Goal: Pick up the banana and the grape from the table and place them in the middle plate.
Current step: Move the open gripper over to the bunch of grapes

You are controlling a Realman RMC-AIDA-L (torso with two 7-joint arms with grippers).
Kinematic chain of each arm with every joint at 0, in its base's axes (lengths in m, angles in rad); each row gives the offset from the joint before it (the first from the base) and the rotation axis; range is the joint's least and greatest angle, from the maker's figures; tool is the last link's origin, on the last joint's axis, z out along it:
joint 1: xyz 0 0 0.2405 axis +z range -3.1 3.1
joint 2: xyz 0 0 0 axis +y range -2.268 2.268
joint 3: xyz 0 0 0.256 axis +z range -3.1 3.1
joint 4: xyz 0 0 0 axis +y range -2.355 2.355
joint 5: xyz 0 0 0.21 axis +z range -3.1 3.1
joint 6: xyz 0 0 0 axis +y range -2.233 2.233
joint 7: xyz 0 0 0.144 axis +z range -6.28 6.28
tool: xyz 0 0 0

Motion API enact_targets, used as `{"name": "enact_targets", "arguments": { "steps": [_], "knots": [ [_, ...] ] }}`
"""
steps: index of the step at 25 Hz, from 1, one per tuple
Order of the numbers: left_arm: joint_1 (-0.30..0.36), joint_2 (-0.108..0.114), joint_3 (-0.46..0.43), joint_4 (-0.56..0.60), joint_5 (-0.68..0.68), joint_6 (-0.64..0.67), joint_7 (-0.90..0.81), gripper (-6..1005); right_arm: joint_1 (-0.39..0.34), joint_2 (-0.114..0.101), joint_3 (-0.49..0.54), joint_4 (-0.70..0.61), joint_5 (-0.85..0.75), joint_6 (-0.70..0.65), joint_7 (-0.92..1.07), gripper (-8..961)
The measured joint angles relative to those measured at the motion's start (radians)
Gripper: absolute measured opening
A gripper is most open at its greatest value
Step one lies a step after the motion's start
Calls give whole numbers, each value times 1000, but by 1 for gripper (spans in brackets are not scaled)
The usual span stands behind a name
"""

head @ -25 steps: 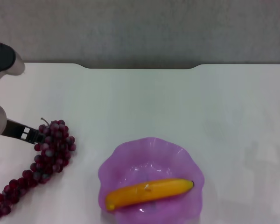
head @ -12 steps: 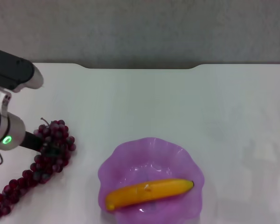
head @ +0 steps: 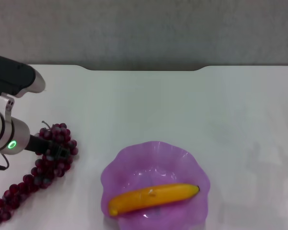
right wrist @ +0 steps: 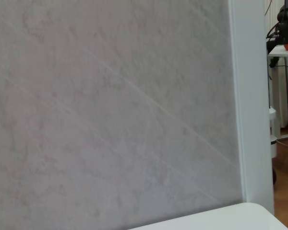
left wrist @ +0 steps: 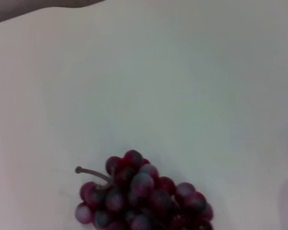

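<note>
You've got the banana (head: 153, 198) already lying across the middle plate (head: 134, 165) at about 6 o'clock on the white desk (head: 182, 110), dark tip toward 3. The grape (head: 43, 167) bunch lies on the desk at 9 o'clock of the plate, well apart from it, stem (left wrist: 90, 173) at its far end. Left claw (head: 57, 151) sits on the bunch's upper part, can't tell if it's open or clamped; right claw isn't visible.
</note>
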Motion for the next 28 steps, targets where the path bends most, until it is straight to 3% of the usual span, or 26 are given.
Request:
{"name": "enact_targets", "arguments": {
  "steps": [6,16,28],
  "knots": [
    [-21,3,-13,74,7,31,3,600,3,0,-1,0,0,0,0,608],
    [-23,0,-1,72,38,46,4,649,5,0,-5,1,0,0,0,608],
    [-38,2,-8,155,42,90,3,660,16,0,-6,3,0,17,0,609]
  ]
}}
